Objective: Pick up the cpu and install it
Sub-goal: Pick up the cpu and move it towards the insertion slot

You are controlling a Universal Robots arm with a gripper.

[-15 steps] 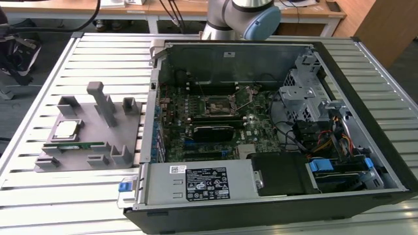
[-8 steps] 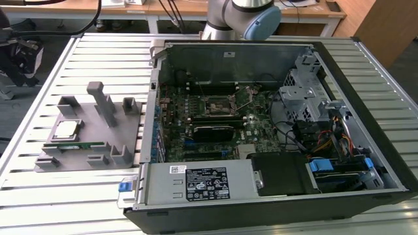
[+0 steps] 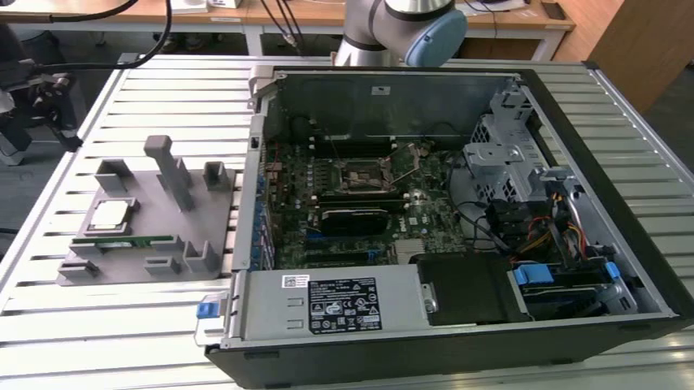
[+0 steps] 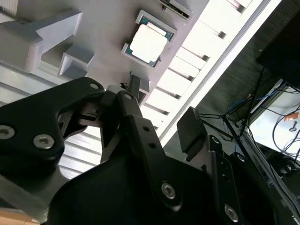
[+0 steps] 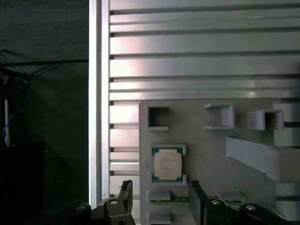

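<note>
Gripper (image 5: 161, 199): fingers spread apart with nothing between them, seen in both wrist views (image 4: 161, 110). It hangs above the grey fixture plate (image 5: 197, 150), clear of it.

Cpu (image 5: 168, 164): lies flat, silver face up, in its square nest on the plate, just beyond the fingertips and not touched. In the exterior view the cpu (image 3: 112, 214) sits at about 9 o'clock from the computer case (image 3: 434, 349), well apart from it. A green memory stick (image 3: 125, 241) lies just beside it at 6 o'clock.

Progress, as a judgement: the pick is not yet made. The socket (image 3: 363, 173) at the middle of the motherboard (image 3: 423, 215) looks unfilled, so both grasp and install are left.

Surface: a slatted, pale metal counter (image 3: 162, 89) carries the plate and the open case, which lies on its side with its interior facing up.

Room: the arm (image 3: 407, 24) stands at 12 o'clock, with wooden desks (image 3: 325, 15) and hanging cables behind it. Dark floor shows past the counter's edge in both wrist views.
</note>
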